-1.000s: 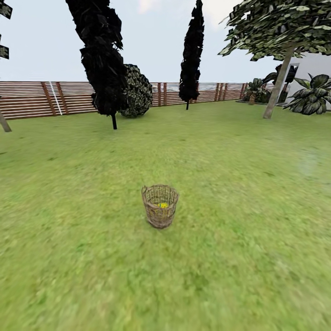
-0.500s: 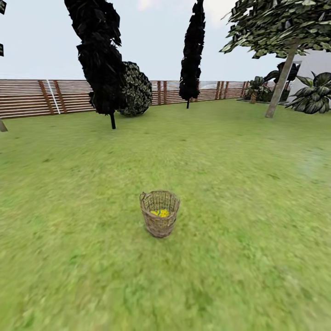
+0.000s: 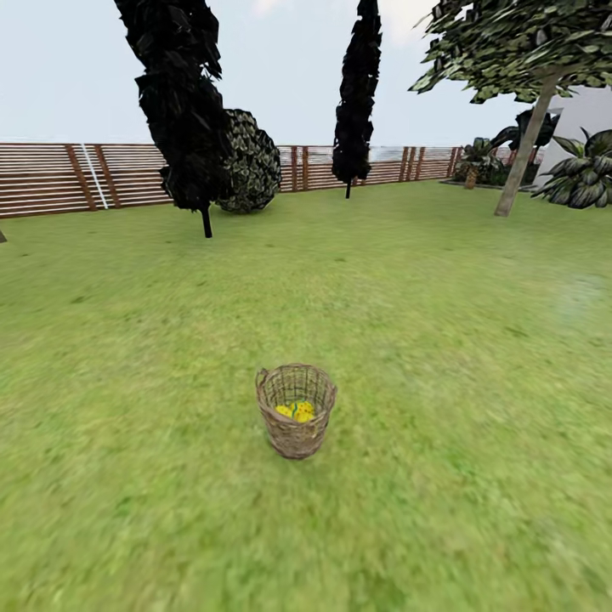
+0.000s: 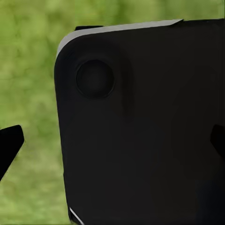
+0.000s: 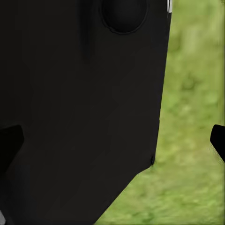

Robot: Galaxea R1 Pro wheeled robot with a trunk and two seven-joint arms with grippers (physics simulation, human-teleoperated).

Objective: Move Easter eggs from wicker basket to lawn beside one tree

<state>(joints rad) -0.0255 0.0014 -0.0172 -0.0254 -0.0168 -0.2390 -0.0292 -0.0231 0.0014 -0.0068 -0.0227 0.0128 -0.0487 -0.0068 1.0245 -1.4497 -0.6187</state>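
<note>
1. The wicker basket [image 3: 296, 411] is standing upright on the lawn [image 3: 442, 357], a little below the middle of the head view, toward 6 o'clock from the picture's centre.
2. The Easter eggs [image 3: 295, 411] are lying inside the basket as a yellow cluster; how many are there is too small to tell.
3. The tree [image 3: 524, 149] with the pale slanting trunk and broad leafy crown is rising at about 2 o'clock from the basket, well apart from it.
4. Low broad-leaved plants [image 3: 586, 174] are sitting just beside that trunk, in front of a white wall [image 3: 586, 115].
5. A dark conical tree [image 3: 183, 110] is standing at about 11 o'clock from the basket, with a round dark bush [image 3: 252, 166] just behind it.
6. A second narrow dark tree [image 3: 355, 98] is standing at about 12 to 1 o'clock, close to the wooden slat fence [image 3: 59, 174] running across the far edge of the grass.
7. In the left wrist view, the left gripper [image 4: 112, 145] is showing two dark fingertips at opposite edges, spread wide, with a black body panel [image 4: 145, 126] lying behind the gap and grass beyond.
8. In the right wrist view, the right gripper [image 5: 112, 143] is likewise showing its fingertips wide apart, pinching nothing, with a black robot panel [image 5: 79, 108] and grass behind it.
</note>
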